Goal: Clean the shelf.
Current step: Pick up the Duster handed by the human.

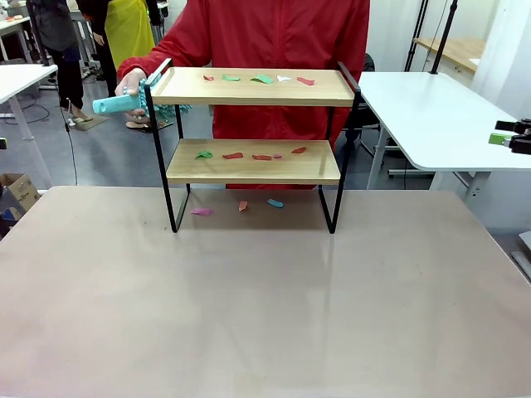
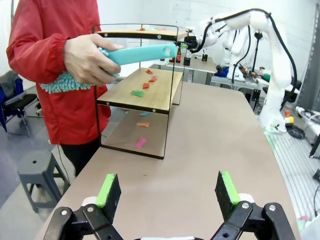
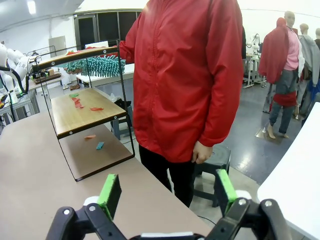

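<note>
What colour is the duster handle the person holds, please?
Turquoise; the duster handle shows best in left wrist view.

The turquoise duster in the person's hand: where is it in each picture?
Front view: duster left of the top board.
Left wrist view: duster upper left, handle crossing the frame.
Right wrist view: duster upper left, fluffy head by the top board.
Shared landmark: the shelf.
</note>
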`<state>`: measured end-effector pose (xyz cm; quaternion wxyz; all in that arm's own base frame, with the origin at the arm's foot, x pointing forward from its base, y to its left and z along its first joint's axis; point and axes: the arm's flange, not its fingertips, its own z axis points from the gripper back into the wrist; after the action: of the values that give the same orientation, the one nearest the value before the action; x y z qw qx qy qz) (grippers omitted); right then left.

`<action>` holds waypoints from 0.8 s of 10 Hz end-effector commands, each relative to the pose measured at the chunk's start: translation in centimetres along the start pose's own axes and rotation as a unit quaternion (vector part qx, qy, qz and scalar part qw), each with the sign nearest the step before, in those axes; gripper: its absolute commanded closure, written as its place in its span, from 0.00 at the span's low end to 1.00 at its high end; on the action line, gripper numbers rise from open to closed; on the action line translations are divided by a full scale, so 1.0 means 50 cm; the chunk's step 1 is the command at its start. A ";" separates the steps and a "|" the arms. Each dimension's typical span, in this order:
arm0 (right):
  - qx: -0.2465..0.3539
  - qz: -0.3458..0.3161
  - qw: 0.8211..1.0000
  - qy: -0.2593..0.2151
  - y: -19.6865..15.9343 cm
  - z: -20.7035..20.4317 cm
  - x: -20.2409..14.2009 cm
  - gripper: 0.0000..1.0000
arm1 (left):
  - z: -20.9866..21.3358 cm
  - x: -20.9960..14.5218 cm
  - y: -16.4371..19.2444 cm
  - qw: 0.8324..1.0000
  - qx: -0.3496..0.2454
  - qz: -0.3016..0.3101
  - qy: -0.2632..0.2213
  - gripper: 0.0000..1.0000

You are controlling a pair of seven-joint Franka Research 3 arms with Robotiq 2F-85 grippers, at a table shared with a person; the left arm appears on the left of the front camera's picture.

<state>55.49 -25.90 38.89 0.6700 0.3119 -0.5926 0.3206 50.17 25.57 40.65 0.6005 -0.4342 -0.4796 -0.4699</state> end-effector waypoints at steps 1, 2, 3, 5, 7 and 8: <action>0.000 0.000 1.000 -0.001 0.002 -0.001 0.002 0.00 | -0.005 0.094 0.002 0.997 0.004 0.075 0.000 0.00; 0.000 0.000 1.000 -0.001 0.002 -0.001 0.002 0.00 | -0.003 0.156 -0.012 0.997 0.016 0.077 0.024 0.00; 0.000 0.000 1.000 -0.001 0.002 -0.001 0.002 0.00 | -0.004 0.230 -0.037 0.995 0.027 0.076 0.056 0.00; 0.000 0.000 1.000 -0.001 0.002 -0.001 0.002 0.00 | -0.037 0.360 -0.100 0.983 0.055 0.125 0.124 0.00; 0.000 0.000 1.000 -0.001 0.002 -0.001 0.002 0.00 | -0.094 0.484 -0.179 0.961 0.100 0.170 0.196 0.00; 0.000 0.000 1.000 -0.001 0.002 -0.001 0.002 0.00 | -0.130 0.531 -0.210 0.941 0.130 0.196 0.243 0.00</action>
<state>55.44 -26.03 38.82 0.6704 0.3116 -0.5927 0.3195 44.52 16.33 66.87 0.7949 -0.3251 -0.3352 -0.3874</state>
